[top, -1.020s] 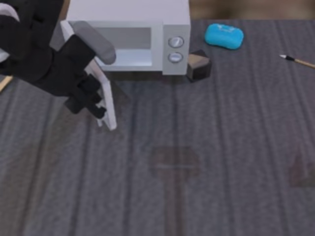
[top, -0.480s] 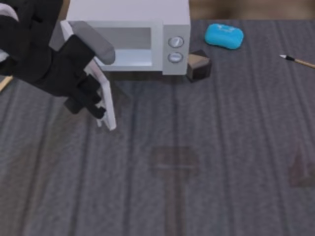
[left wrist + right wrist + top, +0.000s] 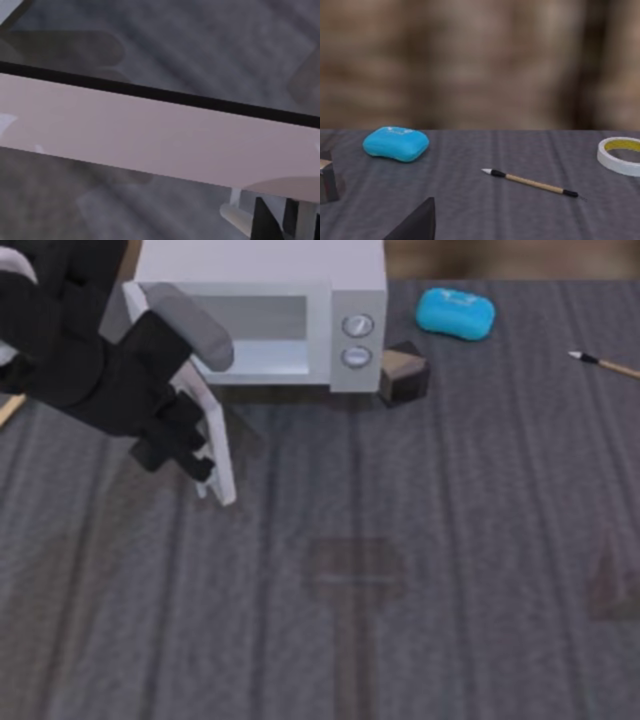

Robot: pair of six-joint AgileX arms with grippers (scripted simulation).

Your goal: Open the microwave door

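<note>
**Door swung wide, left claw at its handle**

Grey, streaky desk (image 3: 450, 540) fills the top view, with the microwave (image 3: 262, 270) standing at the far edge, left of centre. Its cavity is exposed, and the two round knobs (image 3: 357, 340) sit on the panel at its right end. The microwave door (image 3: 222, 450) stands swung out toward the near side, hinged at the microwave's left, seen nearly edge-on as a pale strip. My left arm reaches in from the upper left, and the left claw (image 3: 197, 462) sits against the door's outer face near the free end, where the slim handle bar lies; its dark fingers seem clamped on that handle, though the arm's bulk hides much of the grip. A small dark cube (image 3: 403, 373) sits just beside the microwave's right side, a blue soap bar (image 3: 455, 313) lies farther right, and a brush (image 3: 605, 364) lies near the right edge.

From the left wrist, the door (image 3: 160, 135) crosses the picture as a broad pale band with a dark line along one edge, desk surface showing on both sides of it. Dark fingers (image 3: 265, 222) stand at one corner beside a pale bar.

From the right wrist, the soap bar (image 3: 396, 143), the brush (image 3: 530, 182), a roll of tape (image 3: 621, 156) and the cube (image 3: 327, 176) lie on the desk before a blurred brown backdrop. I cannot tell how the right claw stands.
</note>
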